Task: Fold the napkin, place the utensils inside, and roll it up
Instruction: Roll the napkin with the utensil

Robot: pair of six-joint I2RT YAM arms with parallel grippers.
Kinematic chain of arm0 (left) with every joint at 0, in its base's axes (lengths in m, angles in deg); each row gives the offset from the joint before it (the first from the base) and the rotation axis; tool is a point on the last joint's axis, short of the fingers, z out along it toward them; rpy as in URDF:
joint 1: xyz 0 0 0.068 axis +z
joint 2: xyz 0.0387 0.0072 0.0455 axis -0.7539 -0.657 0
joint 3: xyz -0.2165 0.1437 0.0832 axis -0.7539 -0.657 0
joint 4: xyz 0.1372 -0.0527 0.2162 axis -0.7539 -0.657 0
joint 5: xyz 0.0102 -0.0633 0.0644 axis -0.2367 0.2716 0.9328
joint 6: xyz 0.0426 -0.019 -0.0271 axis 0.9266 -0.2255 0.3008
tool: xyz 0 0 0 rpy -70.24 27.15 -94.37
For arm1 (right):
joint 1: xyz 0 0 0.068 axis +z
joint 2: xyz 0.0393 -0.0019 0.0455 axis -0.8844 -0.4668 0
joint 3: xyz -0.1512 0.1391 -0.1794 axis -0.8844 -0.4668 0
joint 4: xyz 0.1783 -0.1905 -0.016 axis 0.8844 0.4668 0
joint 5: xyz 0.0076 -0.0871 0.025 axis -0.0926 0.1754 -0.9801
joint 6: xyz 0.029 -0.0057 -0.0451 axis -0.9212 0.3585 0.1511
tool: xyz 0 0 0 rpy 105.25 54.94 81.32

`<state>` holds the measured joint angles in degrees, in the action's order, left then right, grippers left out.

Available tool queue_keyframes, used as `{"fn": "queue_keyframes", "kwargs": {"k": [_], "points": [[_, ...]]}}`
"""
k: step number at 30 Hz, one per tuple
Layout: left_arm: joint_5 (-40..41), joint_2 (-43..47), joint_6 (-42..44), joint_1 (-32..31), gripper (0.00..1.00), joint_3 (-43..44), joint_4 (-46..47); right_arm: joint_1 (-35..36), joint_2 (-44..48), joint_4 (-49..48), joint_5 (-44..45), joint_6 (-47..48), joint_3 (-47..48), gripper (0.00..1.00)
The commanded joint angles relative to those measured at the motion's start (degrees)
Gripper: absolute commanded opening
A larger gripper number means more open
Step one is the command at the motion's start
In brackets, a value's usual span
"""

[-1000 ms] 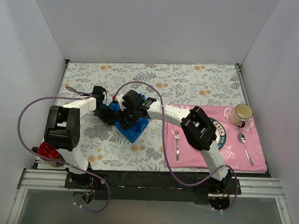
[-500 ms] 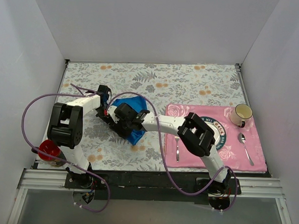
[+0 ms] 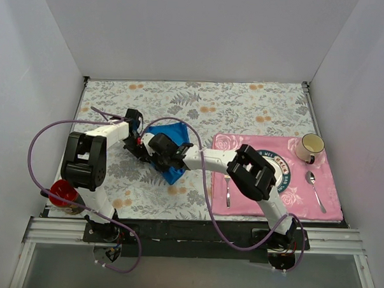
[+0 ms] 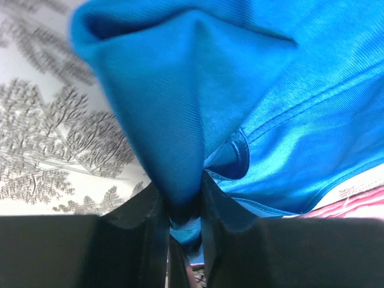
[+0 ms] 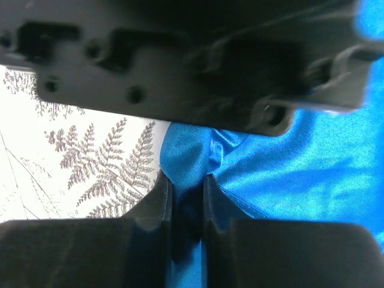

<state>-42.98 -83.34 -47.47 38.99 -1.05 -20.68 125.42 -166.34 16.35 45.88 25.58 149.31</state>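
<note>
The blue napkin (image 3: 173, 151) lies bunched on the floral tablecloth, left of the pink placemat. My left gripper (image 3: 139, 145) is at its left edge. In the left wrist view that gripper (image 4: 183, 207) is shut on a raised fold of the napkin (image 4: 198, 108). My right gripper (image 3: 157, 150) is right beside it, over the cloth. In the right wrist view the right gripper (image 5: 188, 191) is shut on another pinch of napkin (image 5: 288, 156), with the left gripper's black body (image 5: 180, 60) just ahead. No utensils lie on the napkin.
A pink rose-patterned placemat (image 3: 329, 210) at the right carries a fork (image 3: 227, 186), a spoon (image 3: 315, 188), a cream mug (image 3: 310, 147) and a plate (image 3: 286, 173) partly under the right arm. A red object (image 3: 62, 193) sits by the left arm's base. White walls enclose the table.
Both grippers stayed at the napkin, which now spreads out behind them. The right gripper's jaws closed onto a fold of the cloth.
</note>
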Motion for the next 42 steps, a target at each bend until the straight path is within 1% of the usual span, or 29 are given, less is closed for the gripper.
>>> {"fn": "queue_keyframes", "kwargs": {"k": [1,3,4,6,7,8,10,11,13,14,16,17,20,22,23,24,25,26,27,28,29,30,31,33,35,42], "points": [[-0.88,4.57,9.76,-0.35,0.28,-0.33,6.05,-1.63,-3.21,3.49,-8.86,-0.96,1.87,0.01],[-0.35,6.17,11.79,0.0,0.46,-0.78,7.89,-2.33,-3.56,3.32,-13.7,-2.54,1.52,0.01],[0.78,7.39,13.37,0.18,0.58,-0.69,8.08,-2.86,-3.83,3.49,-15.11,-3.07,1.17,0.01],[1.76,8.45,14.52,0.53,0.65,0.01,8.17,-3.74,-4.35,3.41,-20.55,-5.08,0.73,0.01],[2.63,8.81,15.05,1.57,0.71,0.19,7.99,-4.79,-4.7,2.97,-22.4,-5.88,0.38,0.01],[2.9,9.85,15.66,2.28,0.73,0.19,7.99,-5.32,-4.88,2.44,-25.9,-7.54,-0.67,0.01],[2.47,11.18,16.37,4.99,0.75,-0.07,8.34,-7.07,-5.32,1.13,-28.9,-9.13,-1.47,0.01],[1.94,12.49,16.63,5.8,0.81,-0.25,8.34,-7.69,-5.41,0.42,-32.31,-10.18,-2.34,0.01],[1.68,14.25,16.38,7.64,0.81,-1.21,8.52,-9.62,-5.85,-1.59,-35.23,-12.99,-2.96,0.01],[1.15,15.13,16.2,7.82,0.81,-1.65,8.69,-10.33,-6.11,-2.56,-38.73,-14.05,-3.14,0.01],[0.19,17.42,15.41,7.91,0.8,-3.06,8.96,-12.52,-7.86,-3.71,-41.91,-17.21,-2.88,0.01],[-0.69,18.12,15.15,7.83,0.8,-3.67,9.39,-13.23,-8.57,-4.5,-45.15,-18.35,-2.79,0.01],[-5.96,18.83,13.39,7.82,0.8,-6.14,11.07,-15.6,-10.94,-7.65,-49.91,-23.8,-3.14,0.01],[-7.9,19.53,10.33,7.74,0.81,-7.89,10.8,-16.48,-12.0,-7.5,-50.63,-25.48,-2.53,0.01],[-7.99,20.14,8.92,7.56,0.8,-8.59,10.89,-16.57,-12.18,-6.88,-50.45,-25.83,-2.35,0.01],[-8.43,20.67,7.68,7.21,0.76,-9.38,11.15,-16.66,-12.27,-7.31,-50.45,-26.44,-2.44,0.01],[-8.87,21.11,5.06,6.86,0.73,-10.87,10.98,-17.1,-12.35,-9.14,-50.8,-28.1,-4.01,0.01],[-9.74,21.38,3.82,6.77,0.71,-12.1,11.24,-17.27,-12.35,-12.99,-51.67,-31.6,-4.98,0.01],[-11.32,21.55,2.85,6.77,0.7,-13.33,13.77,-17.45,-12.62,-13.73,-51.77,-32.68,-5.51,0.01],[-13.51,21.55,0.84,6.77,0.61,-14.48,15.1,-17.71,-12.71,-14.43,-51.77,-33.3,-6.21,0.01],[-14.66,21.64,-0.14,6.77,0.54,-17.01,16.5,-17.63,-12.71,-15.13,-51.51,-33.91,-6.48,0.01],[-16.07,21.64,-1.11,6.77,0.47,-18.08,20.87,-17.63,-12.71,-16.1,-51.42,-34.01,-6.66,0.01],[-19.13,21.64,-1.73,6.77,0.37,-19.31,23.61,-17.63,-12.79,-16.45,-51.51,-34.01,-6.75,0.01],[-19.42,21.29,-2.7,6.33,0.28,-20.29,27.4,-17.63,-12.97,-16.37,-51.16,-33.57,-6.83,0.01],[-19.77,20.77,-2.7,6.07,0.24,-20.2,28.99,-17.71,-13.06,-15.67,-50.63,-32.61,-6.57,0.01],[-17.67,16.47,-1.04,6.07,0.2,-20.55,32.07,-17.63,-11.48,-13.21,-48.34,-29.79,-6.84,0.01]]}}
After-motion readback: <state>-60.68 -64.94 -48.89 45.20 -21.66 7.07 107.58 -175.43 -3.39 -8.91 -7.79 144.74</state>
